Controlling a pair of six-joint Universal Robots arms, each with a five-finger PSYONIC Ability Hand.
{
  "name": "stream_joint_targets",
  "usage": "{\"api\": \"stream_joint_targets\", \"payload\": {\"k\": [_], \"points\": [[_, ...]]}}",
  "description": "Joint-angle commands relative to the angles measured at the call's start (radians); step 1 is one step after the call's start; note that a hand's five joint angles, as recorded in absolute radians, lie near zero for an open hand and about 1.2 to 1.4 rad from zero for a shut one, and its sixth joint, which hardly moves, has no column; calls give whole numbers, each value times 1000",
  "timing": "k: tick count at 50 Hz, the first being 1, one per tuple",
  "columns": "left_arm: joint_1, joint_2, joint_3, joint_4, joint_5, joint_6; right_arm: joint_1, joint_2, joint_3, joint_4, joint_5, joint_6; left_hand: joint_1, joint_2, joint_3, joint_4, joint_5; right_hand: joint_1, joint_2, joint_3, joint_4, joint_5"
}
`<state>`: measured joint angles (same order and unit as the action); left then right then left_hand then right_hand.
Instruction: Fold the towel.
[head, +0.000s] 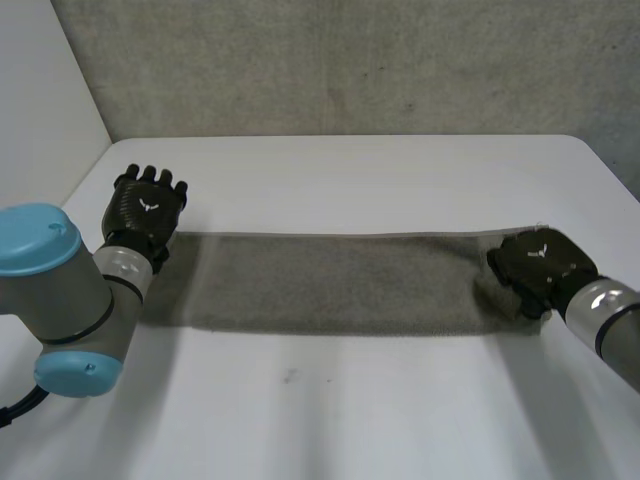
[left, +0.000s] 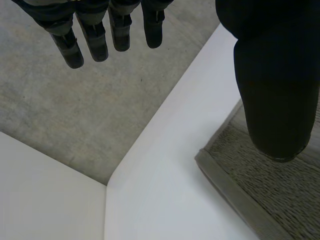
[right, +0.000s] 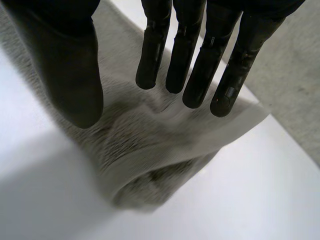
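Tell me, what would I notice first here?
A long grey towel lies stretched across the white table. The left hand is at one end, fingers straight; the right hand is half-closed over the other end, which is rumpled and raised.

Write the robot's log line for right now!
towel: long strip, right end rumpled | left hand: open, left end | right hand: half-closed, over rumpled end
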<state>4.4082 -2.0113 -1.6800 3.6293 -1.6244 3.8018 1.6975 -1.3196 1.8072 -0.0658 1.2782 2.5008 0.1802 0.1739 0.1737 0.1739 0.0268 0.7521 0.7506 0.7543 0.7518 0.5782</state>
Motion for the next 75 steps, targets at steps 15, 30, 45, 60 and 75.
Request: {"api": "stream_joint_targets", "payload": {"k": [15, 30, 45, 60, 75], "points": [[-1, -15, -9, 12, 0, -2, -113, 171, 17, -246, -11, -14, 4, 10, 10, 10, -17, -262, -261, -264, -262, -263], [-1, -15, -12, 12, 0, -2, -151, 227, -34, -233, 1, -34, 4, 10, 10, 10, -17, -161, -160, -164, -161, -162], [-1, -10, -37, 43, 0, -1, -148, 227, -37, -190, -14, 20, 4, 10, 10, 10, -17, -162, -161, -164, -162, -163], [0, -3, -44, 43, 0, -1, -277, 227, -159, -93, -5, -32, 1, 7, 8, 7, -20, 644, 646, 642, 645, 644], [0, 17, -47, 42, 0, -1, -362, 243, -446, 78, 6, -229, -2, 4, 5, 4, -23, 644, 646, 642, 645, 644]]}}
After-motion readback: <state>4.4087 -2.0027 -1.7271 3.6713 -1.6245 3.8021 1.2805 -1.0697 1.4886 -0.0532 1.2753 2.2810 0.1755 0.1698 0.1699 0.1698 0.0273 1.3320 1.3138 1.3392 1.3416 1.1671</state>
